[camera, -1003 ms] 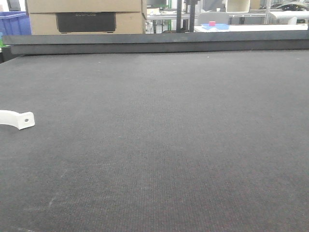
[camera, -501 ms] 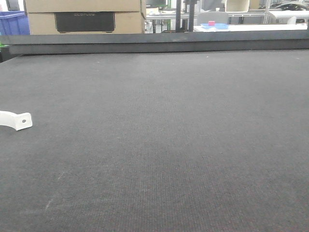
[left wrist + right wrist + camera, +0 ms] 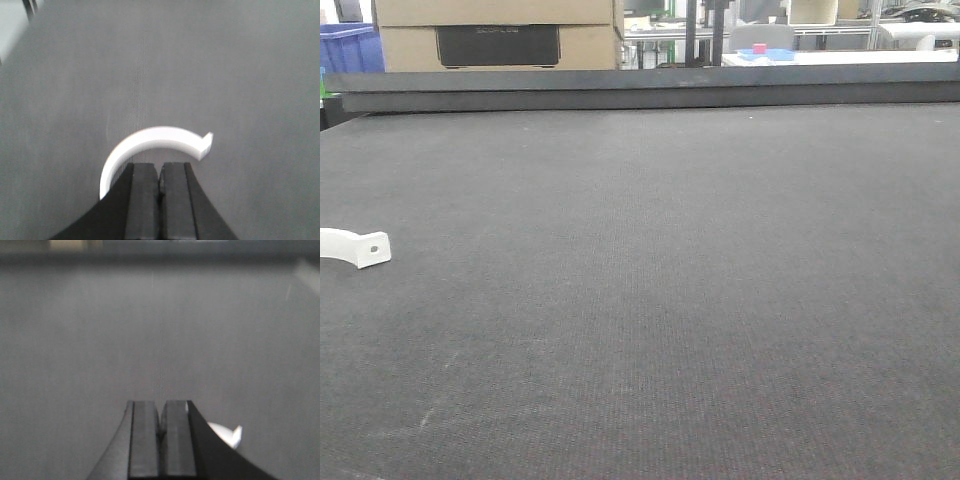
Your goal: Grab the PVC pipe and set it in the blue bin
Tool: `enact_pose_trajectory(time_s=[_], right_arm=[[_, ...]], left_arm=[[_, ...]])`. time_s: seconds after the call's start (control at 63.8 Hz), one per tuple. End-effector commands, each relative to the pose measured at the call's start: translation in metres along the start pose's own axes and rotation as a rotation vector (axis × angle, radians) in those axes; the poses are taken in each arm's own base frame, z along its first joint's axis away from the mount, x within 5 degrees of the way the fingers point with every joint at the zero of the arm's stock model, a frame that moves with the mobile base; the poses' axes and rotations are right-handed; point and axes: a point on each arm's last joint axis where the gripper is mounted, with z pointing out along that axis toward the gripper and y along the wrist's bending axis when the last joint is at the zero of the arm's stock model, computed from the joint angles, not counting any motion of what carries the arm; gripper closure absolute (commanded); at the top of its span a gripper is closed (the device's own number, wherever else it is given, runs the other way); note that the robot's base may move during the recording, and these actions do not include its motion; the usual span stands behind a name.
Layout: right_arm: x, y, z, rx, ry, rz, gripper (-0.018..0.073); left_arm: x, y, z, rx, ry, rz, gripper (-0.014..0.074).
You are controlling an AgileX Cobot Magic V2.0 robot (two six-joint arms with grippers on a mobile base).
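The pipe (image 3: 155, 137) lies at the left edge of the surface (image 3: 670, 250), just ahead of my left tool (image 3: 160, 170), arc crosswise. Left tool and right tool (image 3: 161, 410) are pressed together, empty.

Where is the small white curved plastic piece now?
The white piece lies on the dark mat at the front view's left edge, just beyond the left gripper.

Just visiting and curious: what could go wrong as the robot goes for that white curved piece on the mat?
The left tool is shut just behind the PVC pipe; advancing like that might push it away instead of gripping. The pipe is thin and curved, so it could slip out.
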Motion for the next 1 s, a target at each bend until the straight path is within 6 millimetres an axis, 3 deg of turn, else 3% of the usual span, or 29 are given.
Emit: enact_pose_trajectory(time_s=[0.0, 0.172, 0.345, 0.627, 0.893, 0.987], right_arm=[[0.000, -0.001, 0.022, -0.002, 0.195, 0.007, 0.0727], [0.015, -0.005, 0.065, -0.002, 0.452, 0.026, 0.0727], [0.032, -0.008, 0.095, -0.003, 0.655, 0.042, 0.0727], [0.044, -0.011, 0.126, -0.001, 0.775, 0.062, 0.0727], [0.021, -0.013, 0.173, -0.014, 0.909, 0.068, 0.0725], [0.016, -0.015, 0.188, -0.011, 0.943, 0.061, 0.0658]], left_arm=[[-0.004, 0.001, 0.020, -0.009, 0.112, 0.008, 0.0707], [-0.001, 0.001, 0.060, 0.001, 0.263, 0.002, 0.0707], [0.006, -0.004, 0.079, 0.044, 0.388, -0.051, 0.0707], [0.017, -0.007, 0.077, 0.075, 0.519, -0.078, 0.0707], [0.020, -0.008, 0.074, 0.079, 0.564, -0.078, 0.0707], [0.020, -0.008, 0.074, 0.081, 0.569, -0.080, 0.0707]])
